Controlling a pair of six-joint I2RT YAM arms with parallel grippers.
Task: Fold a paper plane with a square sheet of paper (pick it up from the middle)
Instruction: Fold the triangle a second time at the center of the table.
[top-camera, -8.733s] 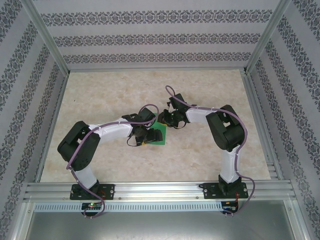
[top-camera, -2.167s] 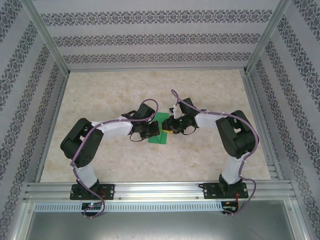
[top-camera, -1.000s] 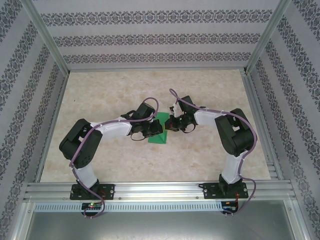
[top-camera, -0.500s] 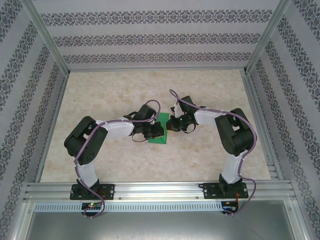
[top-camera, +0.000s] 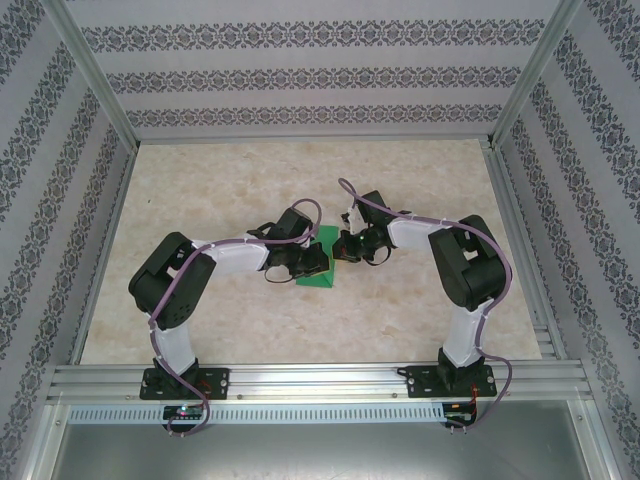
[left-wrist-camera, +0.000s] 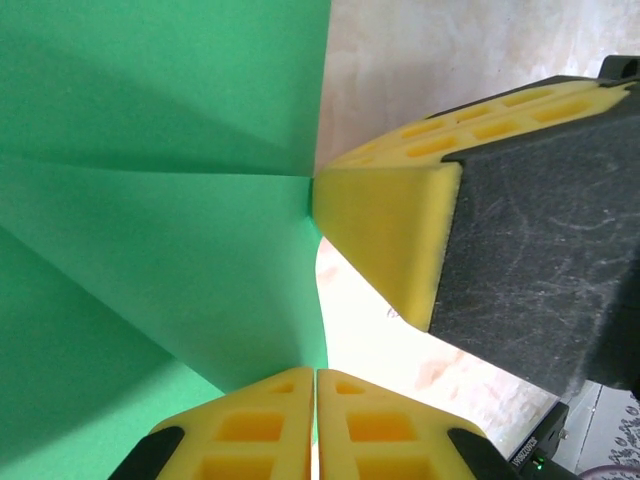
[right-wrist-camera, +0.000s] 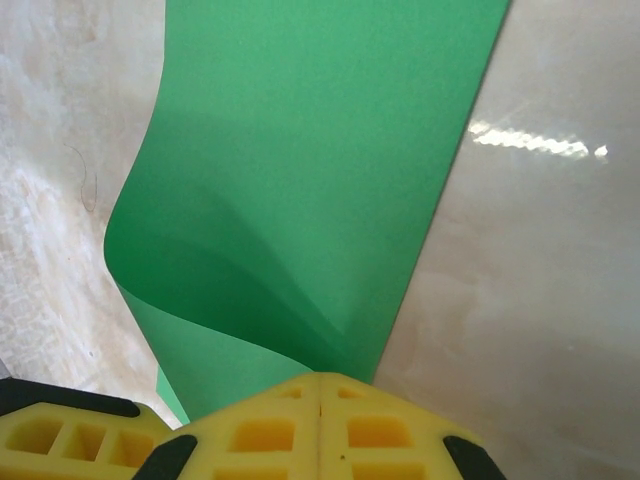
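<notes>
The square sheet of paper (top-camera: 318, 277) is bright green, creased and bent, and stands partly raised off the table at its middle. My left gripper (top-camera: 309, 262) meets it from the left and my right gripper (top-camera: 343, 249) from the right. Seen from the left wrist, the paper (left-wrist-camera: 160, 200) shows folds that run to one point, and my left gripper (left-wrist-camera: 316, 378) is almost shut at its lower edge. The right gripper's yellow fingertip (left-wrist-camera: 385, 225) touches that fold point. From the right wrist, the paper (right-wrist-camera: 320, 170) curls up, with my right gripper (right-wrist-camera: 320, 382) shut on its near edge.
The marble-patterned table (top-camera: 220, 180) is walled in by patterned panels and aluminium posts (top-camera: 95, 75). An aluminium rail (top-camera: 320, 378) carrying both arm bases runs along the near edge. The two grippers stand almost fingertip to fingertip.
The left arm's elbow has shifted a little to the right and its gripper has edged right toward the paper. The right arm has also shifted a little to the right, and the paper has hardly moved.
</notes>
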